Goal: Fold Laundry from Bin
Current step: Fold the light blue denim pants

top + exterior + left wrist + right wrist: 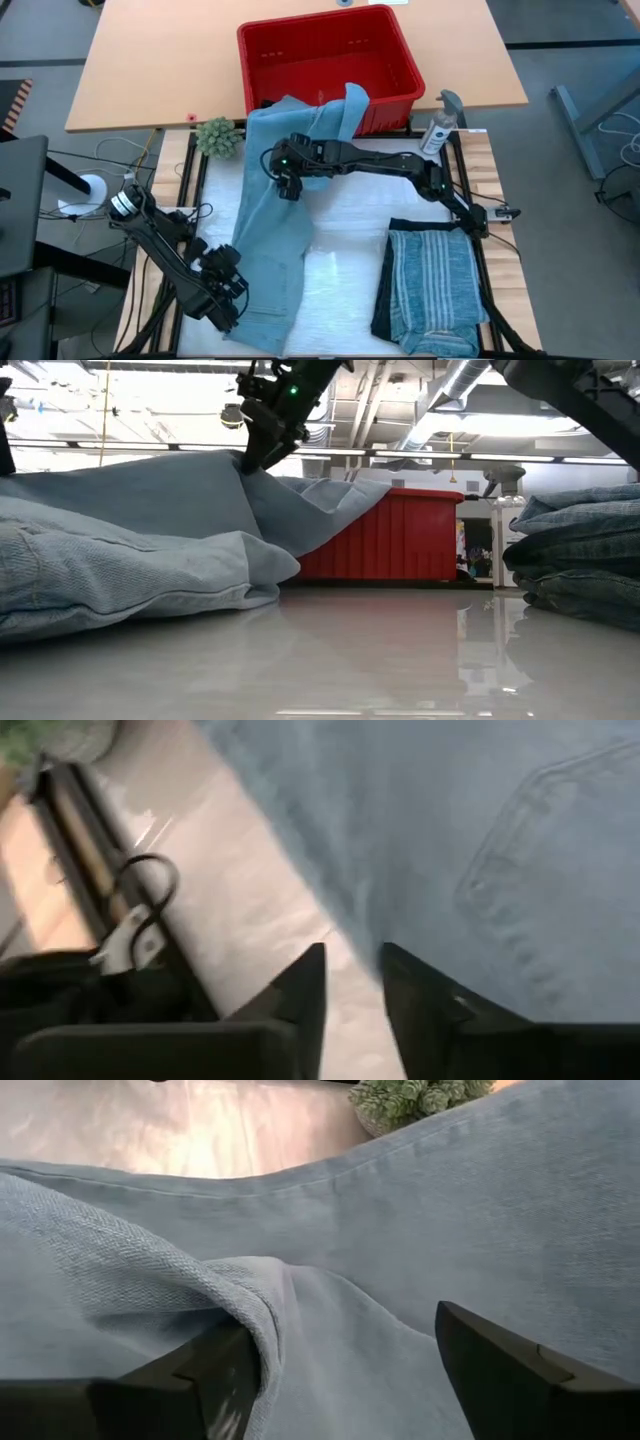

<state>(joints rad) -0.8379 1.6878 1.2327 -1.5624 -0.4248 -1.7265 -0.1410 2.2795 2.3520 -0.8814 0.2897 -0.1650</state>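
Denim (270, 240), soft and twilled, under right tool (287, 187), spread wide; left tool (228, 300) slightly parted, empty.

Bin (400, 70) bright red. Denim garment (270, 240) light blue. Folded shirt (435, 290) blue-grey, white stripes. Small plant (217, 136) green. Arms dark.

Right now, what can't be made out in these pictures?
- Bin interior near its front wall: high view, hidden by the draped light blue jeans.
- Fabric between the right gripper fingers: touching or free, unclear.
- Folded pile: high view, bottom edge cuts it off; layers beneath the striped shirt hidden.
- Left gripper: blurred in its wrist view.
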